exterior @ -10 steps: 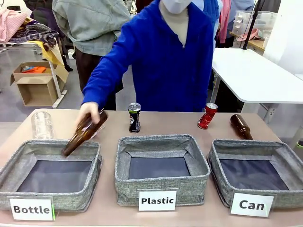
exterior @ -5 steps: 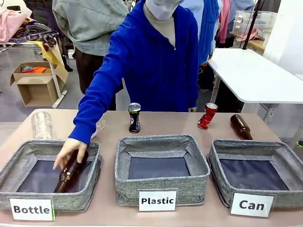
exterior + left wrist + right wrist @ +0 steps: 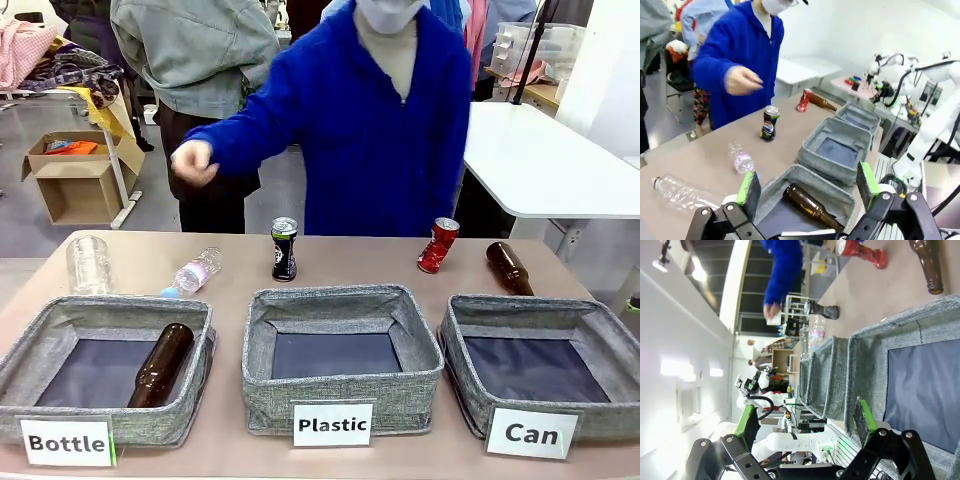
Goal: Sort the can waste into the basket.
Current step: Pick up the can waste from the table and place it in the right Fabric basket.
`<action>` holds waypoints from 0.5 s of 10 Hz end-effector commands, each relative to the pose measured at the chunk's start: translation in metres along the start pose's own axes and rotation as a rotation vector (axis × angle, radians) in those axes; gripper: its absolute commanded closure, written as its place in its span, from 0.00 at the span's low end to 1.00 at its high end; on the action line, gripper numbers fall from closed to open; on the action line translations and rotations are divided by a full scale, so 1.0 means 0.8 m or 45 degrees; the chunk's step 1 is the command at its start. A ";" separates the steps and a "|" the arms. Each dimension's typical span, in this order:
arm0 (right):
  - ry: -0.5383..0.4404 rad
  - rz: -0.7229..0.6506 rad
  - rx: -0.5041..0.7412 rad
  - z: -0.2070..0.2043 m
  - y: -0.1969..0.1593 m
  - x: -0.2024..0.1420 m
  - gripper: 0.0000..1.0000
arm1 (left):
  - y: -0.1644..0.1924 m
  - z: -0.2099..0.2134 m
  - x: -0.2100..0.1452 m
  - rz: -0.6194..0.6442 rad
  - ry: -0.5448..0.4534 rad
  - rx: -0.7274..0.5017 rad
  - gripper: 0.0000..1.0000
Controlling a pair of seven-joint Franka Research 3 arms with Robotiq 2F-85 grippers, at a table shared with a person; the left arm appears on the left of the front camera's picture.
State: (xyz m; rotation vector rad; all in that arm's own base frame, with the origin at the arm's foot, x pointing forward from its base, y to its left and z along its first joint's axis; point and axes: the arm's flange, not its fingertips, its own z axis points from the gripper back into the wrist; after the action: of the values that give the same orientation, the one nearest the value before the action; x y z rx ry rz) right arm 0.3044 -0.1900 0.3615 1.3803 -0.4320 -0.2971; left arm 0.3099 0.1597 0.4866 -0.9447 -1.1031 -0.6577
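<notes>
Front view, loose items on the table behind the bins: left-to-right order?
large clear plastic bottle → small clear plastic bottle → black can → red dented can → brown glass bottle

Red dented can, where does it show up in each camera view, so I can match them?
Front view: the red can stands right of centre, in the middle band of the picture.
Left wrist view: upper middle, small and far off.
Right wrist view: top edge, right of centre, turned sideways.
Shared landmark: the brown bottle lying beside it.
</notes>
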 end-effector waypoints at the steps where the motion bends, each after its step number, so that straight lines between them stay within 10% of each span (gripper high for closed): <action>1: 0.004 0.013 0.008 0.002 0.002 0.001 0.00 | 0.018 -0.066 0.039 -0.019 0.170 0.065 0.00; 5: 0.004 0.013 0.008 0.002 0.002 0.001 0.00 | 0.057 -0.282 0.050 -0.137 0.593 0.079 0.00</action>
State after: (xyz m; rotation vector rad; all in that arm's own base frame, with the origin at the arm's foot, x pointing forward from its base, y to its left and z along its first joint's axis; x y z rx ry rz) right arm 0.3046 -0.1899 0.3618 1.3798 -0.4319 -0.2959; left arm 0.4364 -0.0138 0.4896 -0.6775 -0.8239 -0.8554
